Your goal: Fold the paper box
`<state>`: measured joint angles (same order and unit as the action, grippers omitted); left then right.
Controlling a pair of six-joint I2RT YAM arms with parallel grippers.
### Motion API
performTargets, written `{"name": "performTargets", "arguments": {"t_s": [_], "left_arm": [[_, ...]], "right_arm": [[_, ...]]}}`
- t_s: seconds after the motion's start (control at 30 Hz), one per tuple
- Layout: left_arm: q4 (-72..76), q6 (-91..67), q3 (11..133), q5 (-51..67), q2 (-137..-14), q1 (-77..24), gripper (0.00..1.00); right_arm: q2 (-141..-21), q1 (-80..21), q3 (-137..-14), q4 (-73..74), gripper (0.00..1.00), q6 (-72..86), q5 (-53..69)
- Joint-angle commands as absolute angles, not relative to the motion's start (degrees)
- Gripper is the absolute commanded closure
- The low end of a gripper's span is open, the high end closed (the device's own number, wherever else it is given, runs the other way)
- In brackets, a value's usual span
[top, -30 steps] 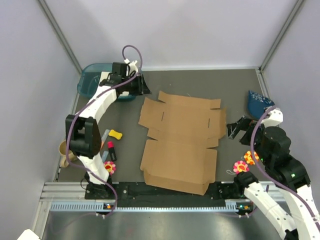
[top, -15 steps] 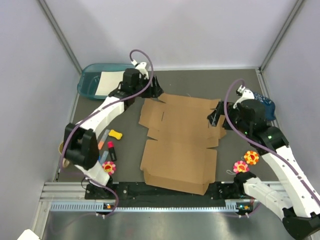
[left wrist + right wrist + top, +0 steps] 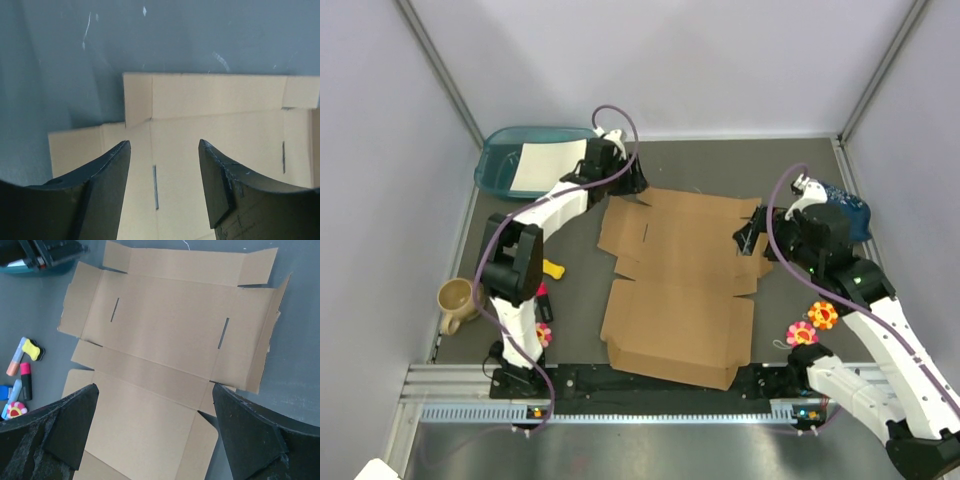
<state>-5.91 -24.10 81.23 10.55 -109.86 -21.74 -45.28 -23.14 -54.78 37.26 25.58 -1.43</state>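
Left gripper (image 3: 164,146): jaws apart, nothing between them, poised over the far-left corner flap of the paper box (image 3: 678,300). Right gripper (image 3: 155,390): jaws spread wide, empty, above the box's right side. The box lies unfolded mid-table. In my judgement, I should pinch each flap close to its crease and lift both evenly, so the sheet does not skew.

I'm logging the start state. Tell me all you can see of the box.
The box is plain brown corrugated cardboard, lying unfolded and mostly flat on the table. Its far panel has two slits and flaps on three sides; a narrow strip joins it to the near panel. The left tool is over its far left corner, the right tool over its right flap, both open; contact cannot be told.
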Motion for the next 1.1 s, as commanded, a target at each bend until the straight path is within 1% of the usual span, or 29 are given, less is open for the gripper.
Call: {"name": "performTargets", "arguments": {"t_s": [0.0, 0.07, 0.23, 0.4, 0.6, 0.73, 0.77, 0.87, 1.07], "left_arm": [[-4.56, -23.29, 92.09, 9.4, -114.67, -21.62, 0.38], [-6.5, -23.29, 95.6, 8.0, -116.8, -21.62, 0.39], [-7.55, -23.2, 97.82, 6.07, -121.19, -21.36, 0.39], [-8.17, -22.85, 98.0, 5.54, -123.13, -21.18, 0.39], [-8.44, -22.59, 98.96, 6.5, -125.5, -21.18, 0.42], [-8.17, -22.59, 99.67, 8.25, -127.0, -21.18, 0.49], [-8.26, -22.41, 100.45, 8.7, -127.44, -21.18, 0.57], [-8.09, -22.59, 100.55, 10.11, -128.5, -21.18, 0.66], [-4.57, -23.11, 98.44, 12.91, -128.14, -21.36, 0.7]], "right_arm": [[-45.27, -23.55, -54.58, 33.57, 0.01, 26.36, -0.26], [-44.74, -23.55, -54.49, 33.4, 0.01, 26.8, -0.26], [-43.77, -23.55, -54.67, 33.49, 0.01, 27.16, -0.26], [-44.65, -23.47, -55.02, 33.49, 0.01, 26.98, -0.26], [-46.14, -23.55, -55.28, 33.22, 0.01, 27.16, -0.26], [-46.23, -23.55, -55.11, 33.22, 0.01, 26.89, -0.53], [-46.23, -23.47, -55.02, 33.22, 0.01, 26.81, -0.7], [-46.58, -23.47, -55.28, 33.22, 0.01, 26.89, -0.7], [-47.2, -23.55, -55.72, 33.31, 0.01, 26.89, -0.44]]}}
